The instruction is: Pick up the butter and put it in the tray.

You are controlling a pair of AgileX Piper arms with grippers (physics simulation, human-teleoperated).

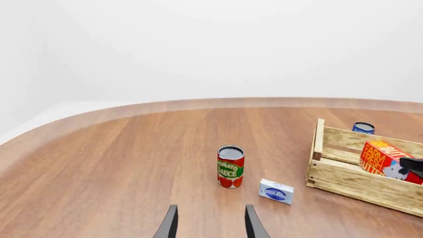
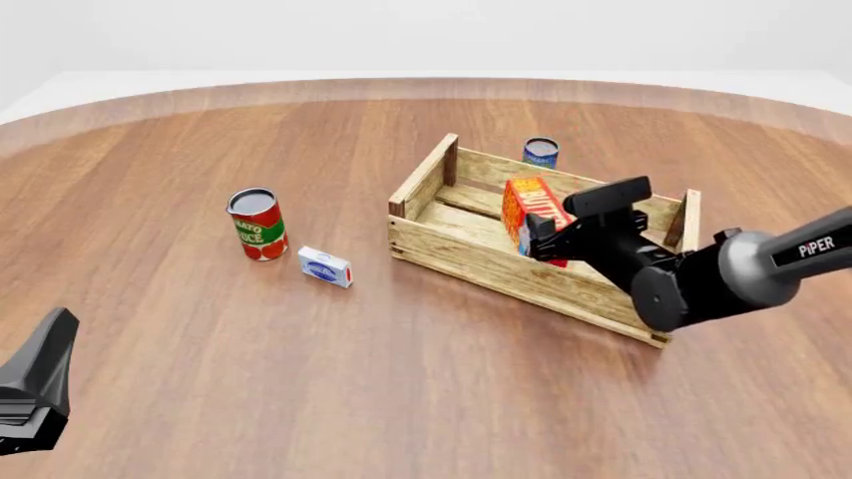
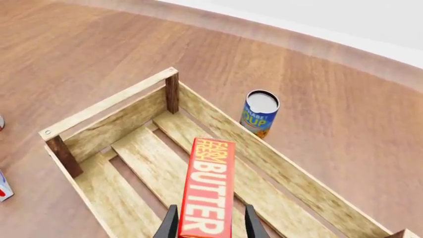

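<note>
Butter (image 2: pixel 530 212) was held over the tray (image 2: pixel 453 239) by the right gripper (image 2: pixel 549 239), clamped on the carton.

Left wrist view: left gripper (image 1: pixel 210 223) sat open over bare table, fingers apart, with the tomato sauce can (image 1: pixel 230 166) and small blue-and-white box (image 1: pixel 276 191) ahead, tray off to the side. Front view: butter stood tilted inside the tray's walls; can't tell if it touched the slats. A blue soup can (image 2: pixel 540 152) stood just behind the tray. Right wrist view: fingers (image 3: pixel 171 224) pressed both sides of the butter above the tray floor.
</note>
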